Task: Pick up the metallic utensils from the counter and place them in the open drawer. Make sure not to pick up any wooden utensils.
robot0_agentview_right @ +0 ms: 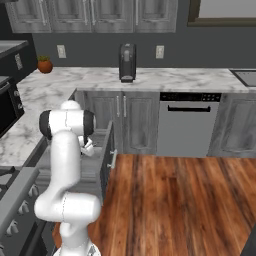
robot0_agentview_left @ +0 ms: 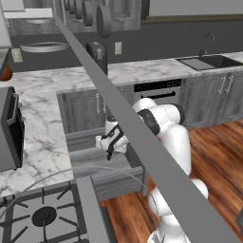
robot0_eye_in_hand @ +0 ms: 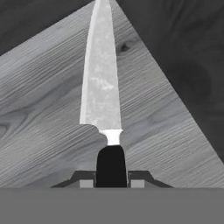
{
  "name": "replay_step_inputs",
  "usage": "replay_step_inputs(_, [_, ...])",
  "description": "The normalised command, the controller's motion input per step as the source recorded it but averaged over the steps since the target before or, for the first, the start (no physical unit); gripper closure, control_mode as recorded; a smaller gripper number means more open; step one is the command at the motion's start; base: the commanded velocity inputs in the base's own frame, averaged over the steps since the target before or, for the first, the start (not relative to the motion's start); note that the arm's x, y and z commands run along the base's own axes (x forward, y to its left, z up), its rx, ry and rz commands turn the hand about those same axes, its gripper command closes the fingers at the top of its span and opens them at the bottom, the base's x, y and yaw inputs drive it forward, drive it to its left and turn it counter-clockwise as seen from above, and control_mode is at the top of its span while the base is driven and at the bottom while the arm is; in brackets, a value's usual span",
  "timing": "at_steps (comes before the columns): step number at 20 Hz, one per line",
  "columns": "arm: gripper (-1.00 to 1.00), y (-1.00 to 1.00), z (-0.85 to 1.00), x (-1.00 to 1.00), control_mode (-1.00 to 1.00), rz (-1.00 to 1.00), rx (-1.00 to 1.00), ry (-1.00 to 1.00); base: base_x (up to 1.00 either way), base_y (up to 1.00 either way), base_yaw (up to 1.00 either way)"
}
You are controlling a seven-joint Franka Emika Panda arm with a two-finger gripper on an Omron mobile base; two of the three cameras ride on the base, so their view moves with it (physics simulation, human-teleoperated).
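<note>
My gripper is shut on the black handle of the knife, one of the metallic utensils. Its silver blade points away from the hand over the grey wood-grain floor of the open drawer. In the left base view the gripper hangs low over the pulled-out drawer, below the marble worktop. In the right base view the drawer's flat grey front stands out beside the arm, which covers most of the hand. The wooden utensils are out of view.
A steel dishwasher stands right of the drawer. The stove is near left, with a dark oven behind it. A coffee machine and a sink sit on the worktop. Wooden floor lies open to the right.
</note>
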Motion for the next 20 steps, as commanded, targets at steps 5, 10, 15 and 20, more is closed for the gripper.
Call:
replay_step_inputs(5, [1.00,0.28,-0.52,0.47,-1.00,0.00,0.00,0.05,0.00,0.00,0.00])
replay_step_inputs(10, [1.00,0.28,-0.62,0.59,-1.00,0.00,0.00,0.00,0.00,0.00,0.00])
replay_step_inputs(15, [1.00,0.08,-0.99,0.28,-1.00,0.00,-0.03,0.00,0.00,0.00,0.00])
replay_step_inputs(20, [-1.00,0.06,-0.45,0.23,-1.00,0.00,-0.01,-0.07,0.00,0.00,0.00])
